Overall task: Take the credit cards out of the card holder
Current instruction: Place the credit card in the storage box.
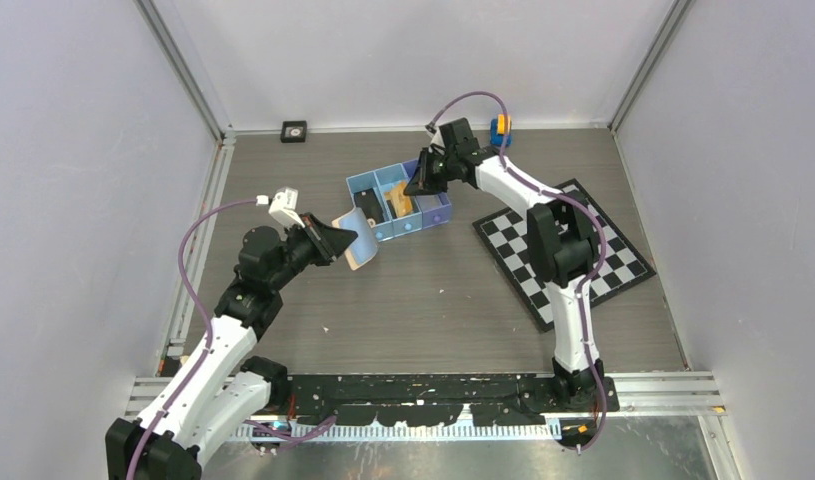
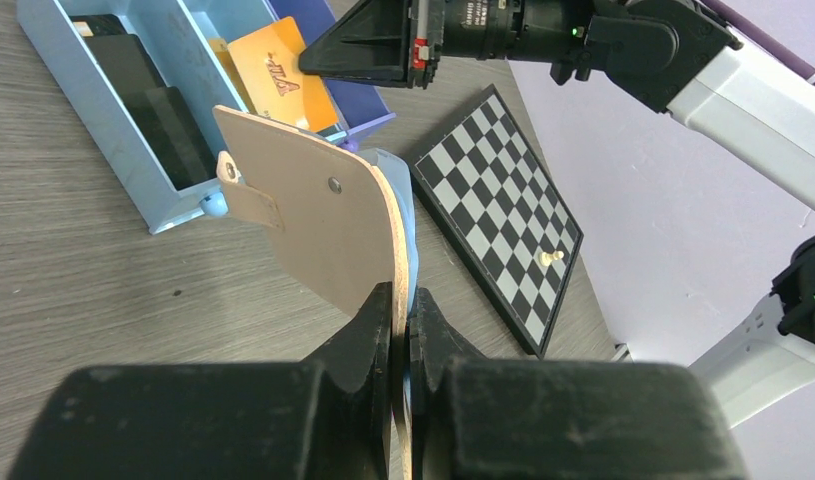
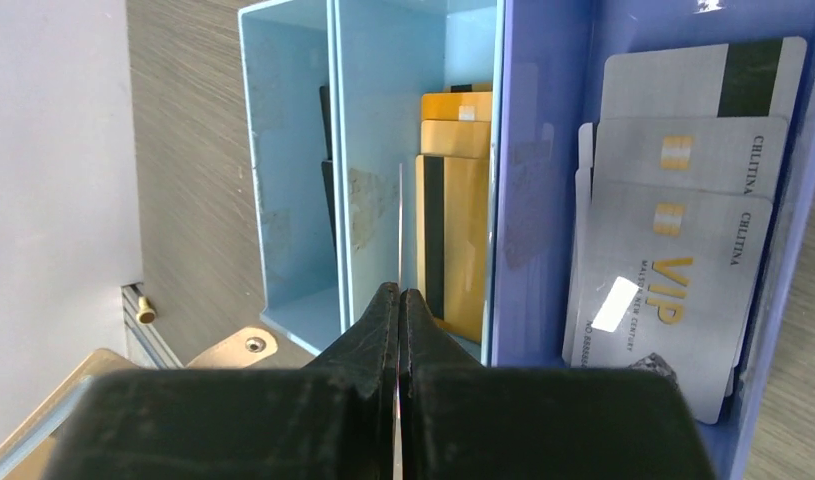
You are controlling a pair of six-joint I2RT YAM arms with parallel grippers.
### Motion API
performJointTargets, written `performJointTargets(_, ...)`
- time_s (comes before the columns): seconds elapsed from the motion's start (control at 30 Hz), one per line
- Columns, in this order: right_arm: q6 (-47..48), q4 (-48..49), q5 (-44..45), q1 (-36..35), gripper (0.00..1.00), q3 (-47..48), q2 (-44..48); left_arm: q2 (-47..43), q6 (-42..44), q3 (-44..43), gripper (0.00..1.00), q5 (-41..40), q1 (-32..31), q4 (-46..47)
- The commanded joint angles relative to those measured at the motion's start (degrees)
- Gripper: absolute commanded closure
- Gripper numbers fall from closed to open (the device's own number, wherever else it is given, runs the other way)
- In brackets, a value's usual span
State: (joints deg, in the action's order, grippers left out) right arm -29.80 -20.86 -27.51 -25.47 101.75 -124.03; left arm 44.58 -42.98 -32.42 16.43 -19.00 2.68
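Tan card holder (image 2: 313, 220); blue tray (image 3: 283, 150); orange cards (image 3: 453, 240), silver cards (image 3: 673, 240), black cards (image 2: 153, 100); black-and-white chequered board (image 2: 503, 200).

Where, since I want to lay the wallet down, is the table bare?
Free: the table between tray, chessboard and near rail; also the back strip beside the black block. Crowded: around the tray, where card holder, left tool and right tool meet.
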Motion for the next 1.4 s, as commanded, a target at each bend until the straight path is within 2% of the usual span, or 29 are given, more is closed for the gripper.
performJointTargets(0.0,3.51,-5.23,1.24,-1.48,0.99,7.10,-3.21,0.06,0.68,0.02,1.00,-0.37,0.28,2.86)
performJointTargets(0.2,5.30,-9.37,2.87,-3.12,1.00,15.17,-8.50,0.59,0.36,0.09,1.00,-0.03,0.28,3.29)
performJointTargets(0.4,6.00,-10.07,6.02,-3.18,0.97,17.22,-9.65,0.49,0.09,0.16,1.00,0.27,0.28,3.58)
performJointTargets(0.5,5.55,-10.08,8.30,-3.20,0.87,17.51,-9.13,0.35,0.22,0.17,1.00,-0.12,0.28,3.48)
performJointTargets(0.73,4.20,-10.30,14.45,-3.25,0.72,15.22,-4.45,0.82,-0.08,0.17,1.00,0.60,0.28,4.10)
performJointTargets(0.9,1.84,-5.97,17.74,-3.26,0.64,6.94,2.80,0.82,-0.13,0.49,1.00,0.62,0.28,4.65)
performJointTargets(1.1,-2.77,7.13,19.38,-3.26,0.53,-9.01,14.72,0.31,-0.15,1.37,1.00,0.50,0.28,6.62)
performJointTargets(1.2,-4.25,11.02,20.96,-3.65,0.40,-17.50,21.42,1.31,-0.62,2.05,1.00,1.21,0.28,8.55)
performJointTargets(1.37,-4.97,10.94,25.05,-4.29,0.20,-31.36,36.39,5.10,-3.24,2.95,1.00,3.03,0.28,13.01)
